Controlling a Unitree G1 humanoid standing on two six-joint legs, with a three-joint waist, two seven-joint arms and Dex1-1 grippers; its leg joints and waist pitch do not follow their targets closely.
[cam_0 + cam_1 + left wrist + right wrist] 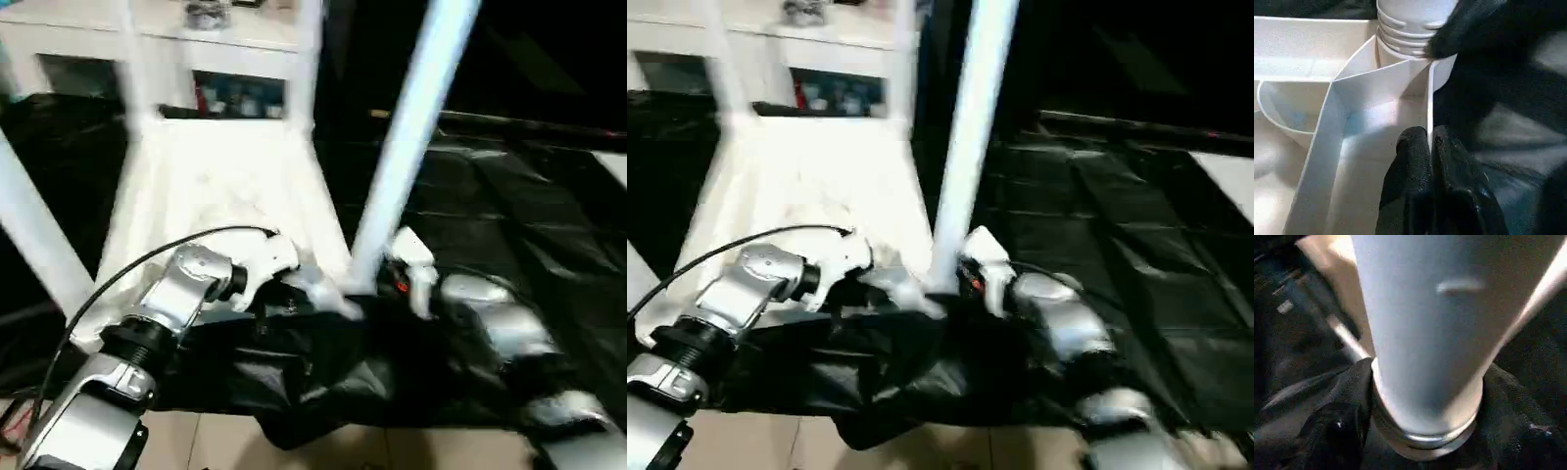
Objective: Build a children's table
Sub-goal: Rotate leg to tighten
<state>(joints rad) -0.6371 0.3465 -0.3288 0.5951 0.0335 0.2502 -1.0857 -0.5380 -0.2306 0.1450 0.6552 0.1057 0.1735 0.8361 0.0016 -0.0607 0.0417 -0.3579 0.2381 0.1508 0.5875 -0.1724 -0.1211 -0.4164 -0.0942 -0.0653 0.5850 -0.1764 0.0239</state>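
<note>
The black-draped surface (529, 215) spreads bare to the right. On its left lies the upturned white plastic rectangular tabletop (225, 186), near edge by the drape's front. White tube legs (411, 127) rise from its corners. Left gripper (1429, 147) jaws pinch a thin rib; right gripper (1425, 431) jaws clasp the near-right leg's base.

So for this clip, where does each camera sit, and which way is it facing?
Left eye, right eye: on the head, looking forward and down at the upturned tabletop; both forearms show.
Left wrist: along the left gripper, jaws pinching a rib.
Right wrist: along the right gripper, jaws around a leg.
Shared: that leg's threaded end in its socket.
</note>
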